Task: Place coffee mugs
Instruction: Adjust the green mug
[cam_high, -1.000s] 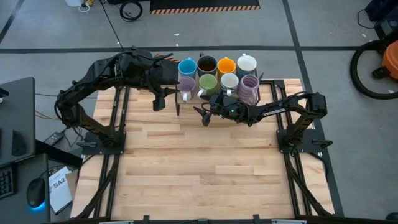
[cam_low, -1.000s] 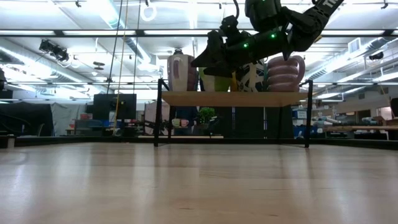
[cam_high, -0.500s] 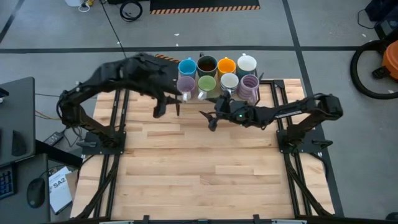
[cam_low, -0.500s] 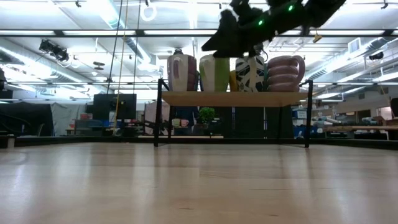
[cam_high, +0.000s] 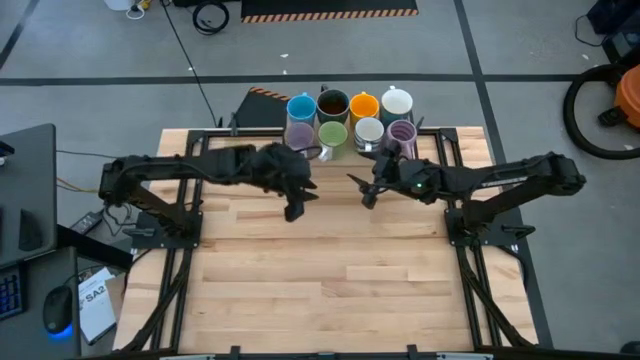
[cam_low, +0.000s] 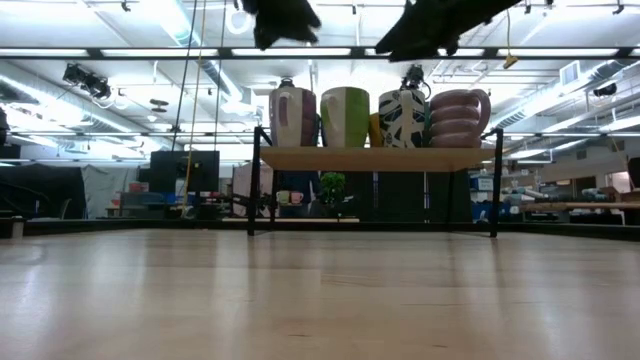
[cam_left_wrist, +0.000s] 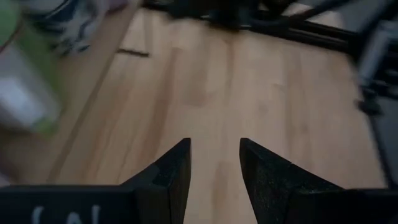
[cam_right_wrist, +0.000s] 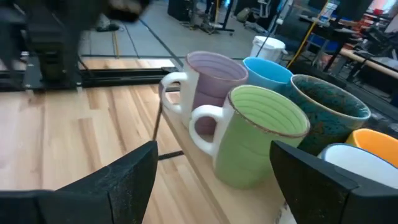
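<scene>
Several coffee mugs stand upright in two rows on a low raised shelf (cam_low: 375, 158) at the table's far edge. The far row holds blue (cam_high: 301, 107), dark brown (cam_high: 333, 103), orange (cam_high: 363, 104) and white (cam_high: 397, 101). The near row holds lilac (cam_high: 299, 135), green (cam_right_wrist: 261, 134), white (cam_high: 369, 131) and lilac (cam_high: 401, 133). My left gripper (cam_high: 294, 212) hangs open above bare wood, on the near side of the shelf's left part, with nothing between its fingers (cam_left_wrist: 177, 162). My right gripper (cam_high: 364, 197) hangs wide open just near of the shelf's middle, facing the green and lilac mugs and apart from them.
The shelf stands on thin black legs (cam_low: 254, 180) above the tabletop. Black arm frames run along the table's left (cam_high: 175, 215) and right (cam_high: 480, 225) sides. Bare wood (cam_high: 320, 280) spreads across the middle and near half of the table.
My left gripper has come away from the shelf's far left end, toward the near edge and the table's middle, sinking as it went. My right gripper has drawn back from the mugs toward the right and risen. The fingers of both have kept their gap. The mugs have stayed put.
</scene>
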